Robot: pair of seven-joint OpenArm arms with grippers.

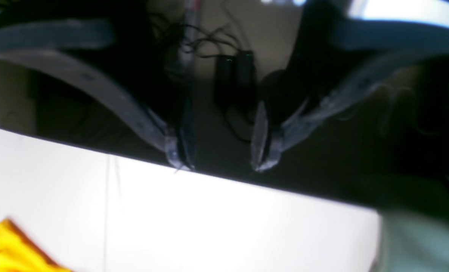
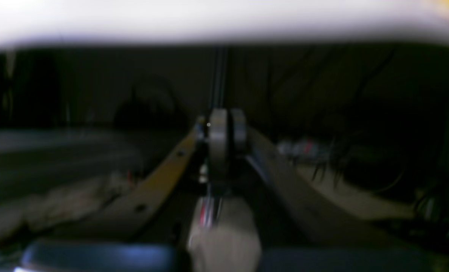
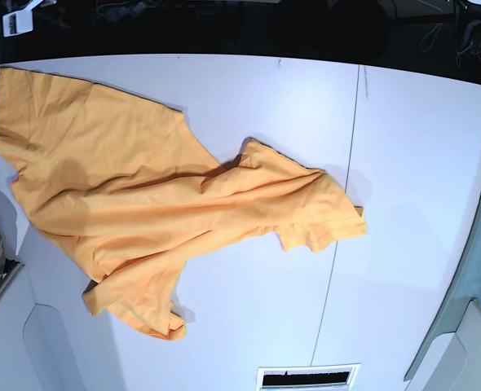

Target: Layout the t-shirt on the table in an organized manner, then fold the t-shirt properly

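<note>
T-shirt [image 3: 143, 204] lies rumpled, partly spread, on table [image 3: 412, 163].

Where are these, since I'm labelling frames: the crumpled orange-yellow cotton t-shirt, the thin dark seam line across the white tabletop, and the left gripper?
orange-yellow cotton t-shirt [image 3: 134, 195], base view, middle of the body fabric.
thin dark seam line [image 3: 346, 187], base view, mid-length, right of the shirt.
left gripper [image 1: 220, 164], left wrist view, midway between fingertips.
</note>
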